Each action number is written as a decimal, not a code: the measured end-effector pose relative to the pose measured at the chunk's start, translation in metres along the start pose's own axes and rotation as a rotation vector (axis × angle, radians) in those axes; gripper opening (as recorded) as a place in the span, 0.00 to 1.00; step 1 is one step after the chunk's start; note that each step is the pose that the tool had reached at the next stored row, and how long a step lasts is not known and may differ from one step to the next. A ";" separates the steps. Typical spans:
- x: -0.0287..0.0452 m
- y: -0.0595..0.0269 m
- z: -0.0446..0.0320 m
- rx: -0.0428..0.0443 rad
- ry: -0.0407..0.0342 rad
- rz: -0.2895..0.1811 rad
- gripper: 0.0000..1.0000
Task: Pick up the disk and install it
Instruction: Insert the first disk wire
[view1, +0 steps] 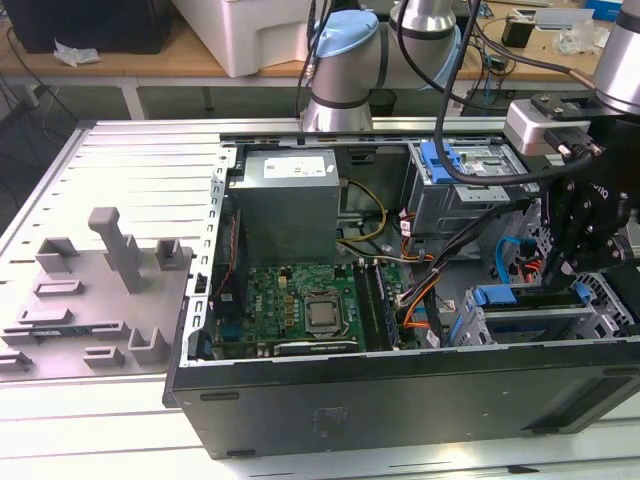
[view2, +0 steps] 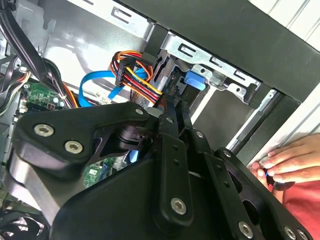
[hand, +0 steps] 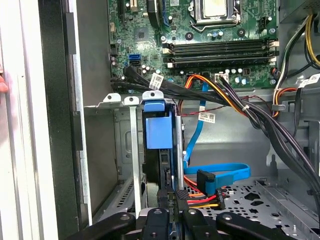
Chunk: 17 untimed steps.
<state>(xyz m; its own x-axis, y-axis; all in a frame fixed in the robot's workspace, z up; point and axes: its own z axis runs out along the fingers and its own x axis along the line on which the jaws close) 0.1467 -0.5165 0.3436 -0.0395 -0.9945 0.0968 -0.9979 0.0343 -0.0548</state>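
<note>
In the computer case (view1: 400, 405), the blue-railed disk (hand: 169, 167) stands edge-on.

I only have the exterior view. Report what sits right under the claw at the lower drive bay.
Observer: In the first wrist view the claw hangs over the metal drive bay, in line with its blue latch.
Operator: Check for cables there.
Observer: A blue data cable lies on the perforated floor panel beside the bay, and its connector is next to the claw.
Operator: Confirm nobody is near the case.
Observer: I can't confirm that. In the second wrist view a person's hand is at the case's outer side.
</note>
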 end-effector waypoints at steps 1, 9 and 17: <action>0.0000 0.0000 0.0000 0.0001 0.0000 -0.001 0.17; 0.0003 -0.0001 0.0026 0.0005 -0.0001 -0.005 0.17; 0.0002 -0.0001 0.0038 0.0006 -0.0002 -0.005 0.17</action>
<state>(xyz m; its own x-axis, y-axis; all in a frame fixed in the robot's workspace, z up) 0.1469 -0.5171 0.3399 -0.0346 -0.9947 0.0969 -0.9981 0.0293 -0.0549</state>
